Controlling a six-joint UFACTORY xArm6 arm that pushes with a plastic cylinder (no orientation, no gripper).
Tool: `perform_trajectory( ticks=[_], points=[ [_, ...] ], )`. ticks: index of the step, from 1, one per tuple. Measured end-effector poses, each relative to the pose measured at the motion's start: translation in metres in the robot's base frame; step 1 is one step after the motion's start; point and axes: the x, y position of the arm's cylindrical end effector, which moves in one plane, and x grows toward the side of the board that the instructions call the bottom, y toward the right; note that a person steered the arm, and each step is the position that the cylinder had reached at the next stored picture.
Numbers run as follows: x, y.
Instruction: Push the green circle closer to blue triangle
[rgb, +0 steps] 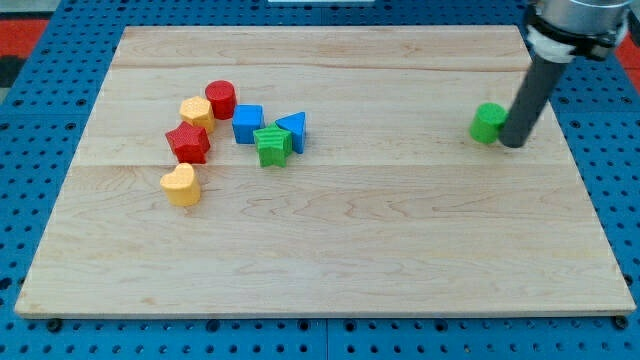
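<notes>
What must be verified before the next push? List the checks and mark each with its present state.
1. My tip sits at the green circle's right side in the view: ok.
2. Tip touching the circle: cannot tell.
3. Blue triangle lies to the view's left of the circle: ok.
4. Board between circle and triangle holds no blocks: ok.
5. Circle already near the triangle: not ok.
6. Green star abuts the triangle, could be disturbed on arrival: not ok.

The straight dark rod hides the right edge of the green circle block (488, 122), so contact between that block and my tip (512, 143) cannot be confirmed. The arm's metal collar (578, 20) is cut off by the view's top edge. The green star-shaped block (271, 145) covers the lower left of the blue triangle block (293, 128).
</notes>
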Motion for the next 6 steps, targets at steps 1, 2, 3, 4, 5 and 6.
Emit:
perform_trajectory(
  ticks=[1,2,3,4,5,6],
  points=[
    [-0.010,-0.007],
    [-0.013,0.027],
    [-0.032,0.012],
    [-0.052,-0.037],
    [-0.056,-0.073],
    [-0.059,-0.114]
  ],
)
